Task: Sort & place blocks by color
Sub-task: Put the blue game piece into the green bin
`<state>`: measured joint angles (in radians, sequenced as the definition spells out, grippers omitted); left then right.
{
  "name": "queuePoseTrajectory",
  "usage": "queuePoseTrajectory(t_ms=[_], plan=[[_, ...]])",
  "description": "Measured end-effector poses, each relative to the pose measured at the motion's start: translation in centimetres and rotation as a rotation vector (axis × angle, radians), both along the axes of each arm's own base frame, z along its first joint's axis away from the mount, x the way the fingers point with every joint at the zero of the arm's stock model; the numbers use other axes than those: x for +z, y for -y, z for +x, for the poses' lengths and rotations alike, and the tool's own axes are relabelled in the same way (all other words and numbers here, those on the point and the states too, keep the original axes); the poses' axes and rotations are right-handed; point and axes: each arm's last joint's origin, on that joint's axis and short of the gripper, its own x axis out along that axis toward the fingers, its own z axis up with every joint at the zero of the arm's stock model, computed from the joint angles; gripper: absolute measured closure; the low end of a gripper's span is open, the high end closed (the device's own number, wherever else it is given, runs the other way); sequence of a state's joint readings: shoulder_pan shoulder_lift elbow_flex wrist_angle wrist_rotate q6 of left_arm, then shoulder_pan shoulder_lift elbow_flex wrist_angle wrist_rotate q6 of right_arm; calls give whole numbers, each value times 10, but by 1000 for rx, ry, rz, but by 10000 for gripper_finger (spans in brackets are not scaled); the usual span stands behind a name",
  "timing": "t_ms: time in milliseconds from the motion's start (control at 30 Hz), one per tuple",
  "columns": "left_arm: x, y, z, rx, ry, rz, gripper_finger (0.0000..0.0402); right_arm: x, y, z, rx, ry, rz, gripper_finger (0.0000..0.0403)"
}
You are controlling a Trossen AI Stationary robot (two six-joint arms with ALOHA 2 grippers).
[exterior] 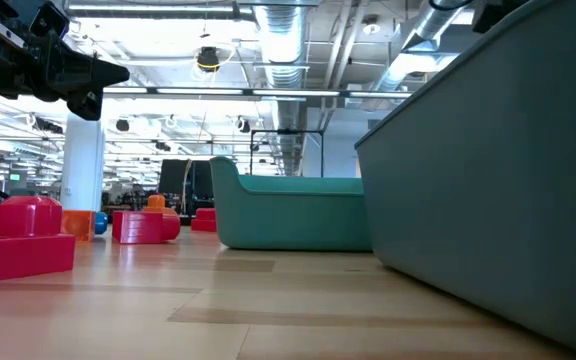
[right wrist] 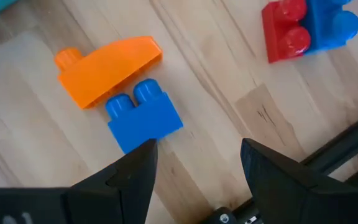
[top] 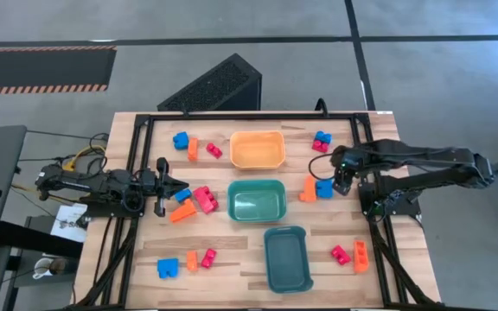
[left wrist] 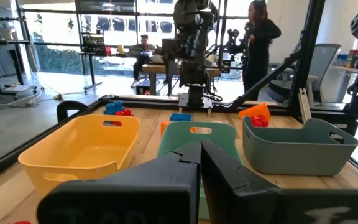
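My right gripper point(top: 342, 181) point(right wrist: 201, 158) is open and points down at the table's right side. A blue two-stud block point(right wrist: 143, 118) point(top: 323, 187) lies just past one fingertip, and an orange wedge point(right wrist: 107, 68) point(top: 308, 187) lies against it. A red and blue pair point(right wrist: 303, 28) point(top: 322, 141) sits farther off. My left gripper point(top: 175, 184) point(left wrist: 199, 160) is shut and empty, held level beside a blue block point(top: 182, 195), a pink block point(top: 204, 199) and an orange block point(top: 182, 212). More blocks lie near the table's corners.
Three trays stand in a row down the table's middle: orange point(top: 257, 149), green point(top: 256, 200) and teal point(top: 287, 257). Block groups lie at the far left point(top: 193, 145), near left point(top: 187, 261) and near right point(top: 351, 253). A black frame point(top: 137, 130) borders the table. People stand in the room beyond.
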<state>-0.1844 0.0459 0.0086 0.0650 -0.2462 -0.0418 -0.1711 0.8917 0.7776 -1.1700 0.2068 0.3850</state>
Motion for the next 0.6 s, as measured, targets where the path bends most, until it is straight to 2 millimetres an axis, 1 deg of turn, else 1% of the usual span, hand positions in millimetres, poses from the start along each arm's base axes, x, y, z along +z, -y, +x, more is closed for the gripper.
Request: queuePoseTrajectory(t_ms=[100, 200, 400, 500, 600], plan=[[0, 0, 0, 0, 0, 0, 401, 0, -1, -2, -1, 10, 14, 147], [0, 0, 0, 0, 0, 0, 401, -5, -4, -1, 23, -8, 24, 147], [0, 0, 0, 0, 0, 0, 401, -13, -9, 13, 59, -42, 35, 145], [0, 0, 0, 0, 1, 0, 401, -19, -10, 21, 68, -78, 44, 132], [0, 0, 0, 0, 0, 0, 401, -26, -11, 30, 76, -119, 58, 106]])
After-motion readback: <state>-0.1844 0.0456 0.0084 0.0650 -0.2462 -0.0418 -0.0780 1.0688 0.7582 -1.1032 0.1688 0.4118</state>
